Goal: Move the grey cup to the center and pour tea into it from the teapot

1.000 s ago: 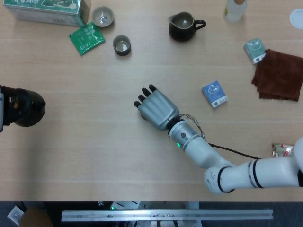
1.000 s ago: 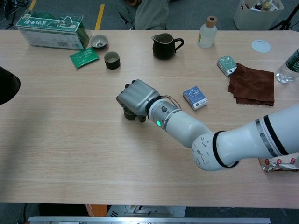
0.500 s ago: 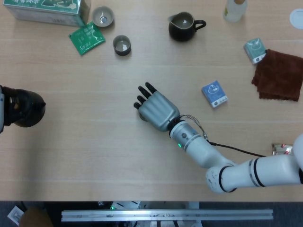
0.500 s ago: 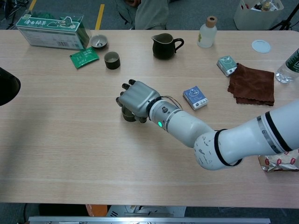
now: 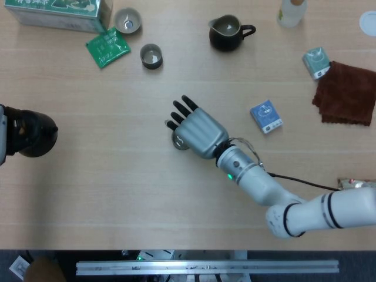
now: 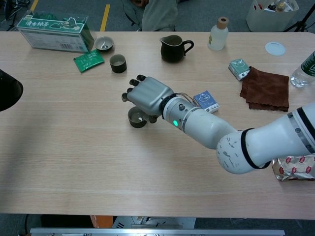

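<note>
Chest view: grey cup (image 6: 137,117) upright, seemingly beneath hand (image 6: 149,96).

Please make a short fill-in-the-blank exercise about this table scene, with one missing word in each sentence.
1. The right hand is above a grey cup with its fingers ____.
2. The dark teapot stands near the table's ____ edge.
3. The folded cloth has a ____ colour.

Missing words: spread; far; brown
</note>
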You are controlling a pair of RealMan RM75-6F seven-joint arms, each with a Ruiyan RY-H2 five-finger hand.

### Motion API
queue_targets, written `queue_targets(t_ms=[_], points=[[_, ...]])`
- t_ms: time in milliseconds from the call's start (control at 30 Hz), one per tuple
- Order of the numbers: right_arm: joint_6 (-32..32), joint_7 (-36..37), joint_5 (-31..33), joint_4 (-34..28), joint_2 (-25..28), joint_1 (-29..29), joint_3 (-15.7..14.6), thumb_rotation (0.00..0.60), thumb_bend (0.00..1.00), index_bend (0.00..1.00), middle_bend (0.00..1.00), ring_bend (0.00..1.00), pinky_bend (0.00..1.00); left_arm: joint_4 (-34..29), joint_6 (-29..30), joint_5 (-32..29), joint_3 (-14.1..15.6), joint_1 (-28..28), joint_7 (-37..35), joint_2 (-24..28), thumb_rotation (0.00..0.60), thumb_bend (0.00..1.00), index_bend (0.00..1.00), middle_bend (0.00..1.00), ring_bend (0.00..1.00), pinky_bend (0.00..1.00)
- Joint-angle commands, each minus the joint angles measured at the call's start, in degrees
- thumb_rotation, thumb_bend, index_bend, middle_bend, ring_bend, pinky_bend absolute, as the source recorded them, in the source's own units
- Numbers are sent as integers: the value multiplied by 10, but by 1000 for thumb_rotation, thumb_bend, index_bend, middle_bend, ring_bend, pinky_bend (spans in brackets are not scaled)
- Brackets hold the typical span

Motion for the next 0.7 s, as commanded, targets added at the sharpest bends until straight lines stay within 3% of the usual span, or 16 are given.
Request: queue_targets(t_ms=[33, 333, 700], points=[[24, 33, -32, -61, 61, -23, -7, 600, 356, 195, 210, 41, 67, 1, -1, 4, 3, 0, 0, -2, 513, 304, 1000, 1000, 829, 55], [118, 110, -123, -199, 239, -105, -28, 600, 354, 195, 210, 41, 67, 4, -12, 8, 4, -10, 8, -16, 516, 304, 1000, 1000, 829, 55], [205, 224, -265, -244, 413, -210, -74, 600, 354, 195, 210, 41, 67, 2, -33, 5, 3, -33, 43, -51, 513, 303, 1000, 1000, 829, 55]])
